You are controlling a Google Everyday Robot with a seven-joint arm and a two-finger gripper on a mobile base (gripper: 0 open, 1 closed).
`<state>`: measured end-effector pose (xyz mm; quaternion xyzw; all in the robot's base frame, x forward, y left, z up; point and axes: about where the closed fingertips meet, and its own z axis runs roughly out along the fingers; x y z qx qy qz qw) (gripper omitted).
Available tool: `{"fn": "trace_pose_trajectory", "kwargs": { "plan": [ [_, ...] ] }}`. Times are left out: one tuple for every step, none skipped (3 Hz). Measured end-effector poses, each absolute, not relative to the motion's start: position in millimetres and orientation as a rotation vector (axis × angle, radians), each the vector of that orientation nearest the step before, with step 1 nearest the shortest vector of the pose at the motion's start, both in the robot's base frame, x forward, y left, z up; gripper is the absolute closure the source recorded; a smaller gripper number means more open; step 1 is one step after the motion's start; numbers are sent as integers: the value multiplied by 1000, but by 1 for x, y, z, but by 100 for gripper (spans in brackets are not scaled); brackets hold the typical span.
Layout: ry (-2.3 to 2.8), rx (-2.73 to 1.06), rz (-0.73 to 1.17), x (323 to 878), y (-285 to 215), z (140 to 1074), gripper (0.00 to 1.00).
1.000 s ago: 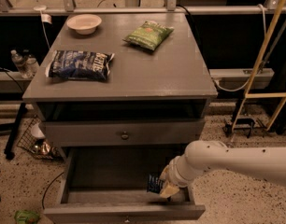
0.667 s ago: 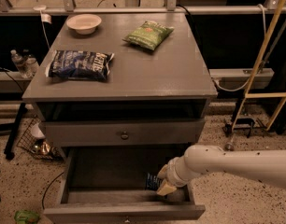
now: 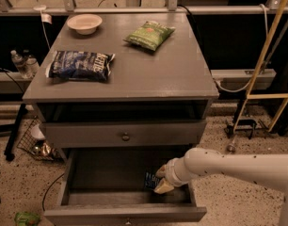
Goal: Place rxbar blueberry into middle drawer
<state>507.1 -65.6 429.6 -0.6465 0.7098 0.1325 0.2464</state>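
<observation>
The middle drawer (image 3: 68, 185) is pulled out below the front edge of the bench (image 3: 153, 76), under a shut drawer (image 3: 87, 134) with a round knob. The gripper (image 3: 159, 180) is reached down into the drawer's right part, roughly beneath the front right corner of the bench, with the white arm (image 3: 228, 166) brought in from the right. The jaws are closed on one end of the rxbar blueberry (image 3: 150, 180), which is held low over the drawer floor, probably so that it can be released without dropping far. The task is judged nearly done (only letting go and pulling out remain).

A dark-blue chip bag (image 3: 80, 65) lies by the left edge, a green chip bag (image 3: 148, 34) towards the back edge, and a bowl (image 3: 84, 22) at the back left corner. Pale lettering is seen on both bags and faint print on the bar, but none can be read.
</observation>
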Motion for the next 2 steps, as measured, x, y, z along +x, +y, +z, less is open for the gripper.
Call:
{"fn": "trace_pose_trajectory", "kwargs": {
  "plan": [
    [1915, -1756, 374, 519, -60, 423, 82],
    [1912, -1756, 377, 520, -59, 422, 60]
  ]
}}
